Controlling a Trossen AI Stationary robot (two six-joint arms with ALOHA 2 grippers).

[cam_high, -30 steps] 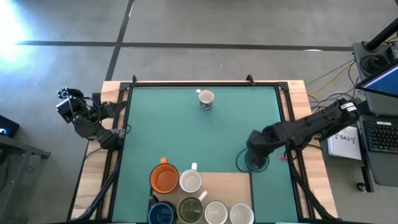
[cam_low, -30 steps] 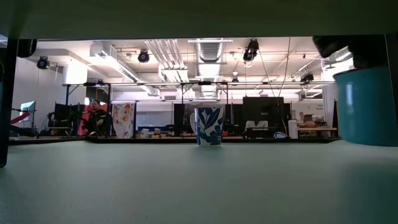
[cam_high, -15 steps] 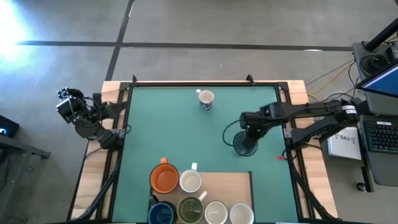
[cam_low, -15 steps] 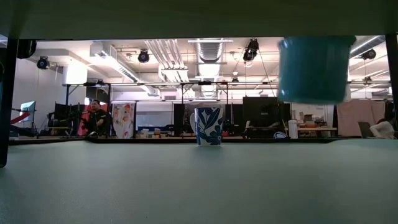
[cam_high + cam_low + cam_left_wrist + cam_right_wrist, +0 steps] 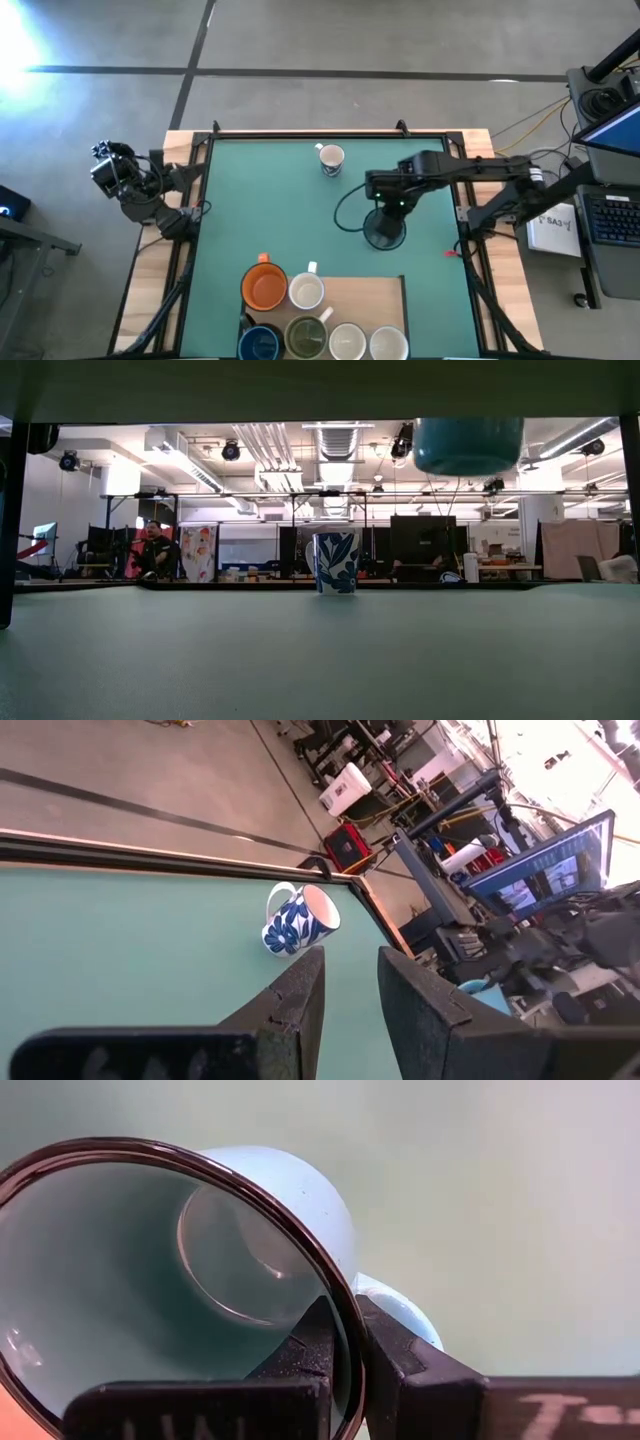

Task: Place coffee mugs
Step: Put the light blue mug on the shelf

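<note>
One teal mug [image 5: 200, 1270], carried in the air above the green table [image 5: 270, 210] by the right gripper [image 5: 345, 1345], whose fingers are clamped on its rim; from table height its base [image 5: 468, 445] hangs high. One white mug with blue leaves [image 5: 331, 159] stands upright near the far edge. Six mugs cluster at the near edge: orange [image 5: 265, 288], white [image 5: 306, 292], dark blue [image 5: 261, 345], olive [image 5: 306, 338], two cream [image 5: 347, 342]. Left gripper [image 5: 350, 982] waits off the table's left side, fingers slightly apart, holding nothing.
</note>
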